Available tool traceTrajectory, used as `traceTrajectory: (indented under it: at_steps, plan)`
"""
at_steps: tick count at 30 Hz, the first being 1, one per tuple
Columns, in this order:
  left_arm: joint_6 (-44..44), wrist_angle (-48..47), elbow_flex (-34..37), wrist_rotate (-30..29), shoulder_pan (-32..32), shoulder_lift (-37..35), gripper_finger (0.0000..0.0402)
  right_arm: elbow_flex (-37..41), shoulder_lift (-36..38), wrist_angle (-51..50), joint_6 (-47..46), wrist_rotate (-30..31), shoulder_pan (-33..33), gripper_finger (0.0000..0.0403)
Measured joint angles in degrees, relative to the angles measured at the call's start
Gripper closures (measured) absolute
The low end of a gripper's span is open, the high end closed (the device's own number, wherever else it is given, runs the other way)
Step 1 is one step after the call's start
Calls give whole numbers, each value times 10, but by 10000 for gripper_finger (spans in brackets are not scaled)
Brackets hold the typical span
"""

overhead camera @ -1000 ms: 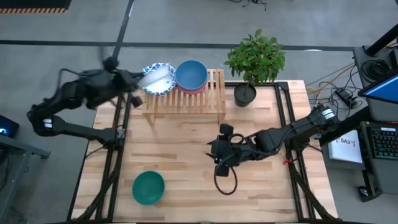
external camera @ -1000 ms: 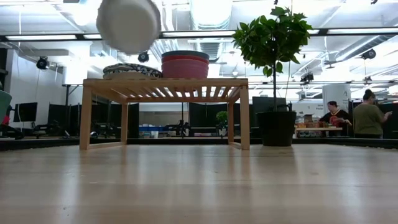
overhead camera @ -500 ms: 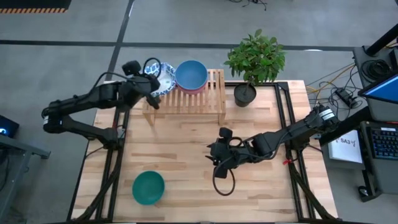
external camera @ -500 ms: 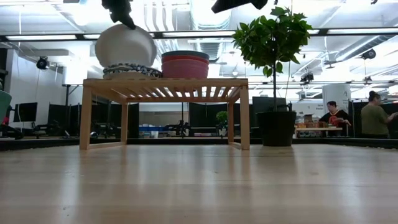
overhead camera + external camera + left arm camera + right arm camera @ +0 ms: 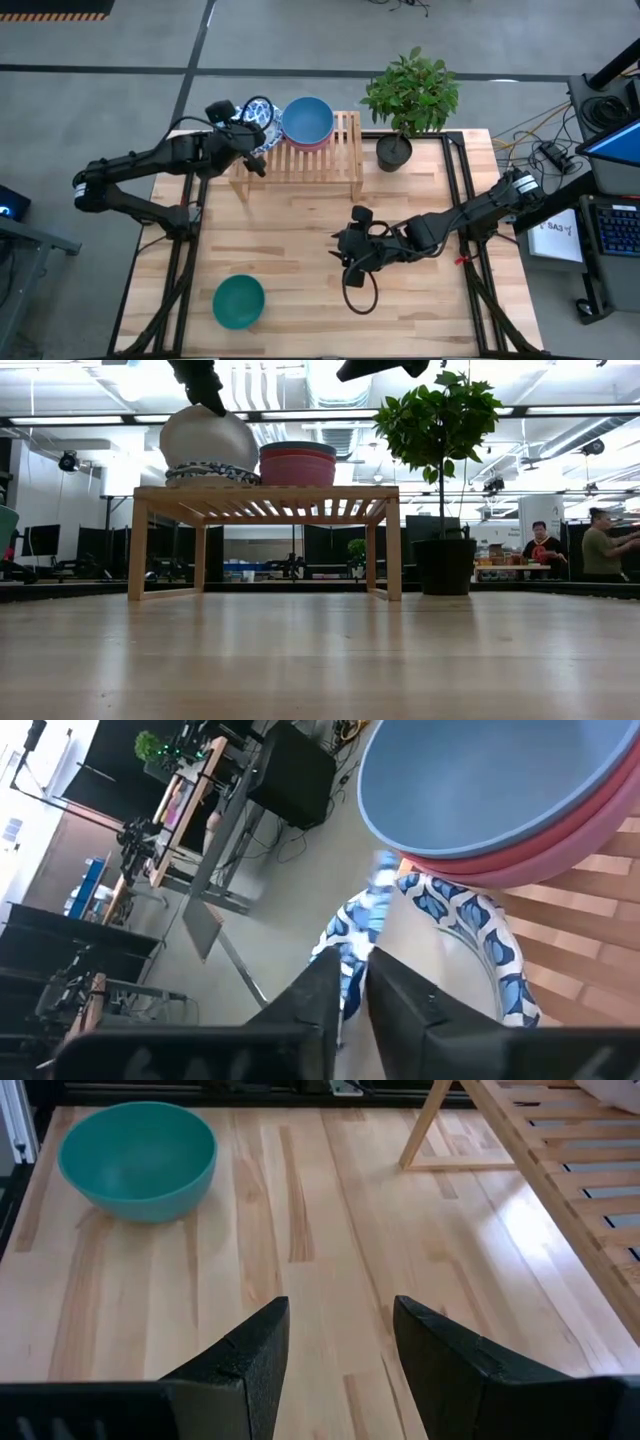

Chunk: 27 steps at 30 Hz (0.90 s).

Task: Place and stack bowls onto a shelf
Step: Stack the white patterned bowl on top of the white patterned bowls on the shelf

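My left gripper (image 5: 250,133) is shut on a white bowl with a blue patterned rim (image 5: 208,440) above the left end of the light-wood shelf (image 5: 300,160). That bowl is tilted over the stack of patterned bowls (image 5: 210,473). Beside it, a blue bowl (image 5: 307,120) sits on top of the pink and red ones (image 5: 298,468). A green bowl (image 5: 238,301) stands on the tabletop near the near-left corner. My right gripper (image 5: 335,1340) is open, hovering over the middle of the table (image 5: 343,252). My left gripper pinches the bowl's blue patterned rim (image 5: 356,948) between its two fingers (image 5: 318,992). It comes from above, slanting in from the table's left (image 5: 203,382). The bowl hangs tilted below the fingers, and its lower part meets the patterned stack on the shelf.
A potted plant (image 5: 410,95) in a black pot (image 5: 394,152) stands at the shelf's right end. The shelf's right end (image 5: 560,1150) is bare slats. Open tabletop (image 5: 290,240) lies between shelf and green bowl. People stand far behind the table (image 5: 600,550).
My left gripper has carried the patterned bowl toward the table's right and down, from high above the shelf's left end onto the patterned stack. The bowl has stayed tilted in the hold. My right arm has barely moved.
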<state>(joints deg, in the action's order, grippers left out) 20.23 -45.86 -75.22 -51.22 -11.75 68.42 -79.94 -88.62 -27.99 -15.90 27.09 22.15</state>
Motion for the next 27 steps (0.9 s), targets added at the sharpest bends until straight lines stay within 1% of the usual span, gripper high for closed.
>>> traceTrajectory:
  at_steps: [9, 12, 16, 19, 21, 22, 24, 25, 27]
  plan:
    - [-52, -4, 0, 67, 0, -10, 273, 0, 0, 1, -1, 0, 0, 232]
    - [-79, -19, 0, 73, 0, -17, 245, 0, 0, 3, -2, 0, 0, 232]
    - [-97, -23, 0, 73, 0, -29, 221, 0, 0, 4, -2, 0, 0, 232]
    - [-101, -28, -8, 83, 1, -39, 213, 0, 0, 5, -2, 0, 0, 232]
    - [-103, -33, -18, 122, 1, -48, 212, 2, 0, 12, -1, 0, 0, 232]
    - [-103, -35, -22, 156, 1, -52, 212, 4, 0, 20, 1, 0, 0, 232]
    - [-101, -36, -30, 241, 1, -63, 212, 7, 0, 33, 7, 0, 0, 232]
    - [-95, -35, -31, 293, 1, -70, 214, 9, 0, 39, 12, 0, 0, 232]
    - [-76, -34, -31, 390, 0, -84, 226, 13, 0, 49, 20, 0, 0, 232]
